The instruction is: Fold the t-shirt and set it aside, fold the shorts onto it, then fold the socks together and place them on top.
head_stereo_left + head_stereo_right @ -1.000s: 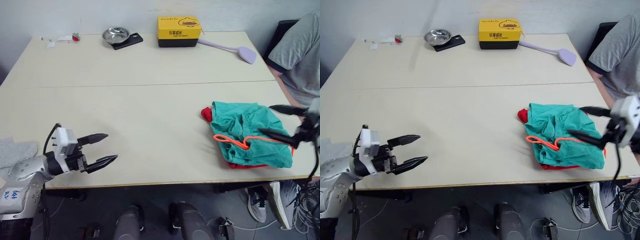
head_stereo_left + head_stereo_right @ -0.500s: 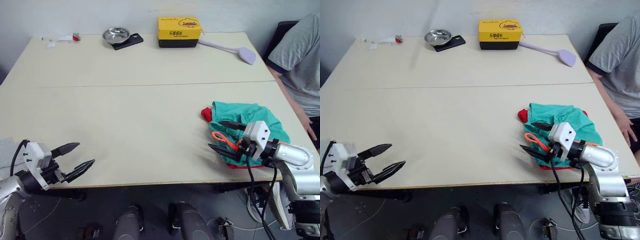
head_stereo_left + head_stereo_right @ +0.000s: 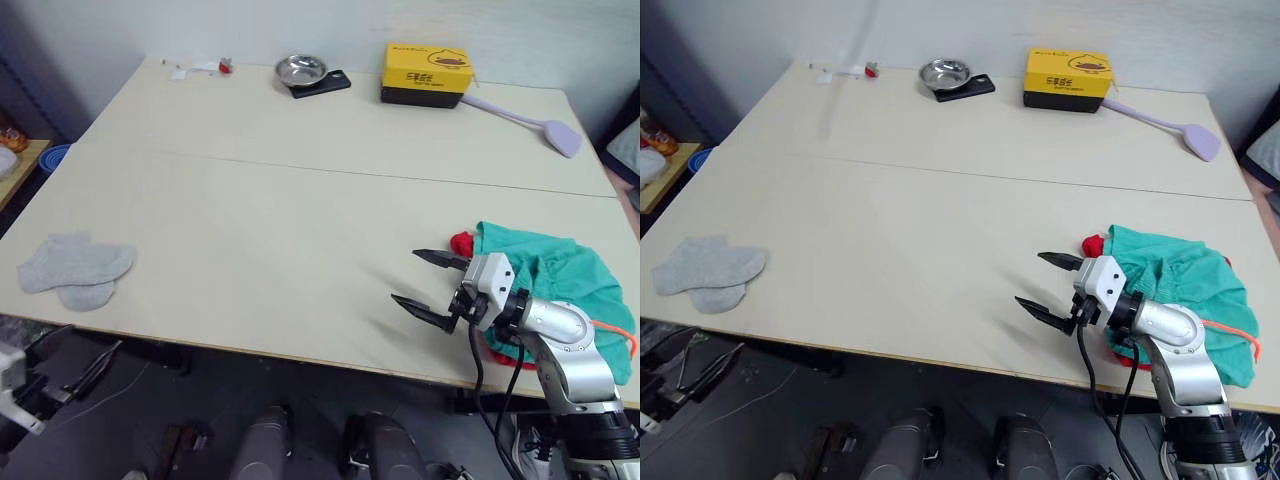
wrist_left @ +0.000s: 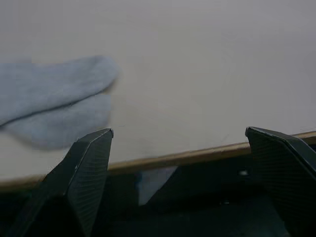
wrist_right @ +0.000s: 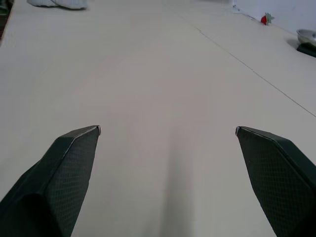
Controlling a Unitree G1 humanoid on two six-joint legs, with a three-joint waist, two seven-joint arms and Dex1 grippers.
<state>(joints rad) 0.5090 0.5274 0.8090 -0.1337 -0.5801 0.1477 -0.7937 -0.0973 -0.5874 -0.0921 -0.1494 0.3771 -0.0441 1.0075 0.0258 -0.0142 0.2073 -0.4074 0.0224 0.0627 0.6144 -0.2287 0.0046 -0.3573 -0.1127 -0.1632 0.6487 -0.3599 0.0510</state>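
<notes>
- Hovering low over bare table (image 3: 300,200), lower right of the head view: right gripper (image 3: 428,283), fingers spread wide, holding nothing, just left of the clothes.
- Lying bunched at the right edge: shorts (image 3: 560,280) atop the t-shirt (image 3: 462,243), red peeking out at the pile's left.
- Resting overlapped at far left, near the front edge: socks (image 3: 75,269).
- Gaping wide by the table's edge near the socks, in the wrist view: left gripper (image 4: 180,148).

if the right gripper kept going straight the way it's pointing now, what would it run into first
Probably nothing soon. The right gripper, open, points across bare table toward the robot's left. The socks lie far along that line near the opposite edge; whether it would reach them exactly is unclear.
</notes>
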